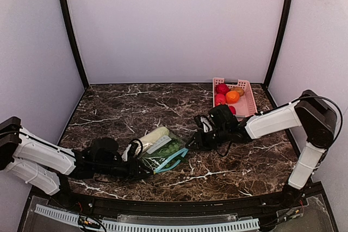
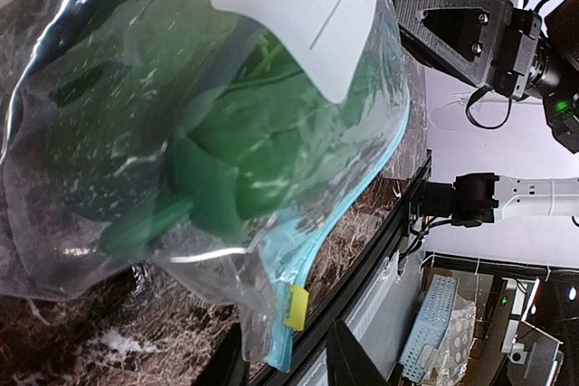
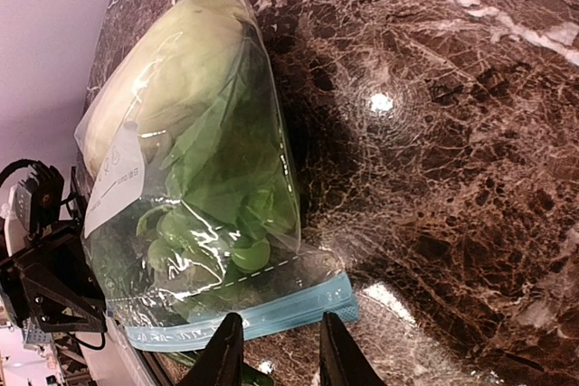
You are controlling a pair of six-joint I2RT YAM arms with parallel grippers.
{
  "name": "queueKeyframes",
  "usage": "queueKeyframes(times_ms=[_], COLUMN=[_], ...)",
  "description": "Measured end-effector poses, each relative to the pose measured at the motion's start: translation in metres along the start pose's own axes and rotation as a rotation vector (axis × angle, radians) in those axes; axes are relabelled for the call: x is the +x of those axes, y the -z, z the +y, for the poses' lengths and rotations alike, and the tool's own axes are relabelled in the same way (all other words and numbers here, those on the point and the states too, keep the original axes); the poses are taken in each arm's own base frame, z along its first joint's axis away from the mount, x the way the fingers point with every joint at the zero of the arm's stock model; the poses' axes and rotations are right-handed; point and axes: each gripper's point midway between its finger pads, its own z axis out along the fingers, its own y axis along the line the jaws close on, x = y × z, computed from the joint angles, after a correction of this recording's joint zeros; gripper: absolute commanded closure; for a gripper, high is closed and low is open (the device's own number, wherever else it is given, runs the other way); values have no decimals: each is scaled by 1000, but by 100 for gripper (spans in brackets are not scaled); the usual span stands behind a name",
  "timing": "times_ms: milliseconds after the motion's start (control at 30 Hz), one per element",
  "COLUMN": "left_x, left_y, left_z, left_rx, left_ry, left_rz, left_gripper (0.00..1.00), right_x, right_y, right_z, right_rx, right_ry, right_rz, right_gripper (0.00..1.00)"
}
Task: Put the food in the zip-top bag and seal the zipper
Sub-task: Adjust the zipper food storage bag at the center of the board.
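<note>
Zipper lies crosswise, just ahead of the right gripper (image 1: 197,140)

The zip-top bag (image 1: 159,148) rests on the desk (image 1: 228,167) with the food (image 3: 217,160) inside. Its zipper (image 3: 244,321) runs sideways before the 2 spread, empty fingers (image 3: 336,359). The left gripper (image 1: 136,158) is at the bag's other side; whether it grips, I cannot tell.

The zip-top bag (image 3: 208,160) is clear, its zipper (image 3: 253,318) teal-blue, its label (image 3: 116,189) white, the table (image 3: 434,178) dark white-veined marble.

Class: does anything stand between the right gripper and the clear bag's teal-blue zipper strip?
Nothing visible does. The right gripper, jaws apart, sits right at the thin teal-blue zipper strip of the clear crinkly plastic bag.
</note>
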Motion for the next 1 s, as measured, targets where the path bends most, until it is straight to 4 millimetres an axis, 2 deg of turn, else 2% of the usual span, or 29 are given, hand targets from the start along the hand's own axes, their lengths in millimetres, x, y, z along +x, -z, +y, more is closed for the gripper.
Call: queueKeyframes(times_ms=[233,400,500,633,733,1000], left_x=[-2,-2,-2,-3,-3,-3], left_y=[-2,-3,-3,-3,-3,-3], left_z=[-2,0,0,0,0,0], left_rx=[12,10,11,10,10,11], left_ry=[7,18,21,24,24,24], left_rz=[-5,-7,-9,-13,-14,-15], left_gripper=[80,94,99,99,99,99], right_x=[2,-1,-2,-5,-10,-10], right_y=[-7,-8,-7,-6,-3,-7], right_z=[-6,-10,-14,-22,-27,-18], right_rx=[11,36,58,85,94,47], right_ry=[-8,-13,-20,-44,-62,-63], right_rz=[14,1,-7,-21,-34,-6], right_gripper=[74,68,66,63,65,72])
